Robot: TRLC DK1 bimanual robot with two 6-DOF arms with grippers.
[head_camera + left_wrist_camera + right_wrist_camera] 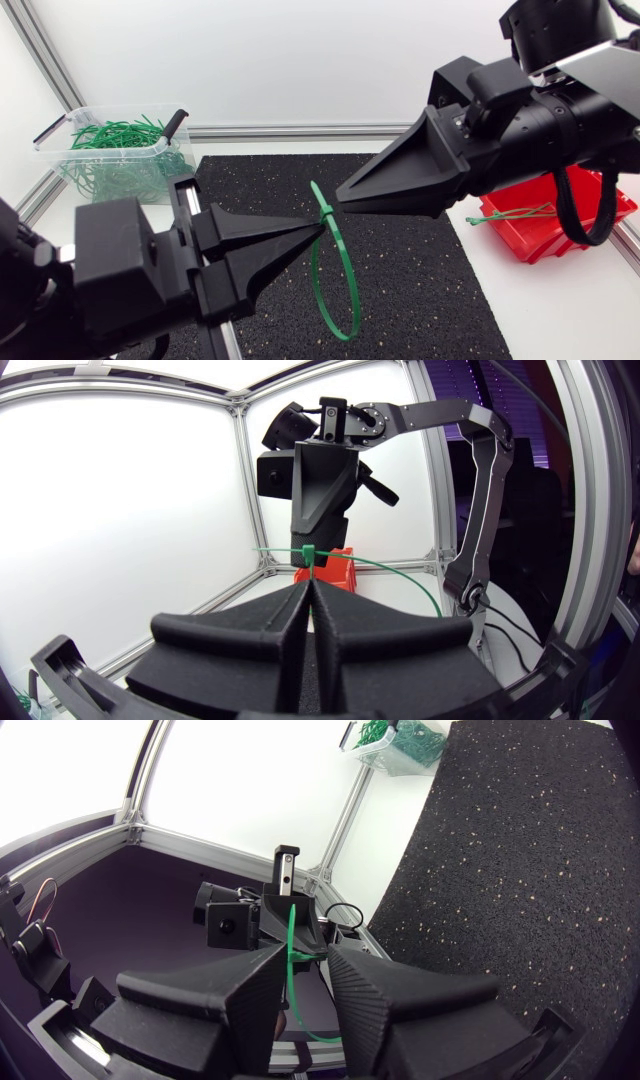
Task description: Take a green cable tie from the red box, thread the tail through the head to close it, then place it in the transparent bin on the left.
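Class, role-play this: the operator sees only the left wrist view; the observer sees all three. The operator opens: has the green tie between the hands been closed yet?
Observer: It looks so. In the head view the green cable tie hangs as a closed loop between the left hand and right hand.
Operator: Where is the bin?
Observer: The transparent bin stands at the table's far left, beside the black mat, holding many ties.
Operator: Is the red box empty?
Observer: No, the red box shows a spare tie inside.

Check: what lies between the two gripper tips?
The looped tie, pinched by the left gripper, at the tip of the right gripper; head view shows it.
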